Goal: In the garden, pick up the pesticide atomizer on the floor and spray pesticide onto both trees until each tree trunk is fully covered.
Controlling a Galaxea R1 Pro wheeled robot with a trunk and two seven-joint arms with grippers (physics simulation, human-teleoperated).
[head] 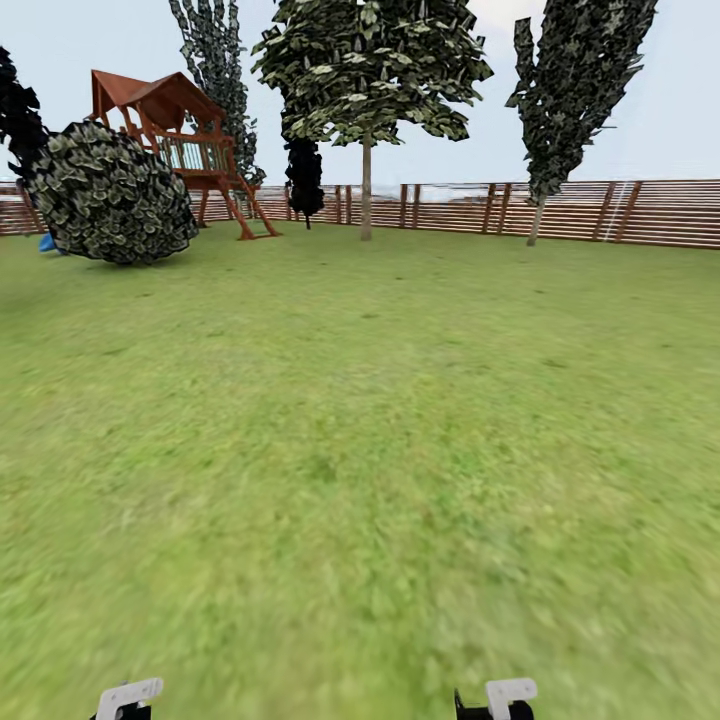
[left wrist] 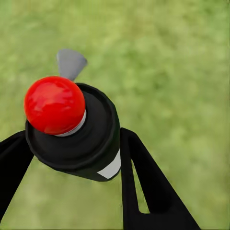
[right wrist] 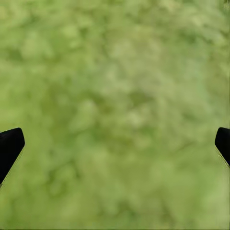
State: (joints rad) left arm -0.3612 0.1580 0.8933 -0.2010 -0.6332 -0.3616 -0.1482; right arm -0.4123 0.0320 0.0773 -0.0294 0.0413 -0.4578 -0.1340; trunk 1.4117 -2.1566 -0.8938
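The pesticide atomizer, a dark bottle with a red tip and a white band, sits between the black fingers of my left gripper, which is shut on it over grass. My right gripper is open, its fingertips wide apart above bare lawn. Far across the garden stand two tall trees by the fence: one in the middle with a thin pale tree trunk, one to the right with a leaning tree trunk. The paved floor is out of view.
Green lawn stretches ahead to a reddish-brown slat fence. A round dark bush and a red wooden playset stand at the far left. White parts of both arms show at the bottom edge.
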